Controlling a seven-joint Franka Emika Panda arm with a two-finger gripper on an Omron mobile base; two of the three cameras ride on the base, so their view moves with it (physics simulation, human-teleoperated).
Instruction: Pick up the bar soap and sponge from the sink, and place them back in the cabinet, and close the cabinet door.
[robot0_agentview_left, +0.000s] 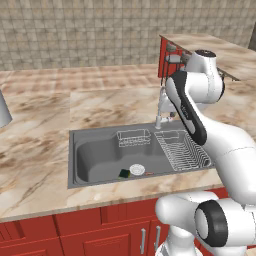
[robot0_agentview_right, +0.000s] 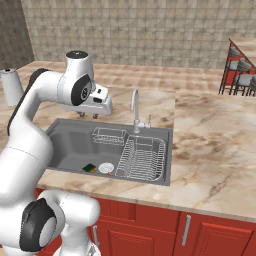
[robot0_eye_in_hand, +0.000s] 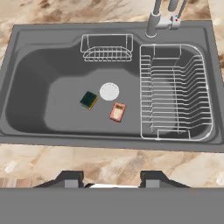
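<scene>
The sponge (robot0_eye_in_hand: 89, 100), dark green face up, lies on the floor of the grey sink (robot0_eye_in_hand: 13, 131), left of the round white drain (robot0_eye_in_hand: 109, 91). The pinkish-brown bar soap (robot0_eye_in_hand: 117, 111) lies just below and right of the drain. The sponge (robot0_agentview_left: 124, 173) also shows near the basin's front wall, and again (robot0_agentview_right: 89, 168) from the right. My gripper (robot0_agentview_right: 89, 116) hangs above the counter in front of the sink, well clear of both. Its fingers stand apart (robot0_eye_in_hand: 111, 179) with nothing between them. The cabinet and the cabinet door are in view below the counter.
A wire dish rack (robot0_eye_in_hand: 175, 92) fills the sink's right part, and a small wire basket (robot0_eye_in_hand: 107, 48) hangs at the back wall. The chrome tap (robot0_agentview_right: 135, 107) rises behind the basin. Marble counter (robot0_agentview_left: 40, 125) surrounds the sink. Stools (robot0_agentview_right: 240, 70) stand far right.
</scene>
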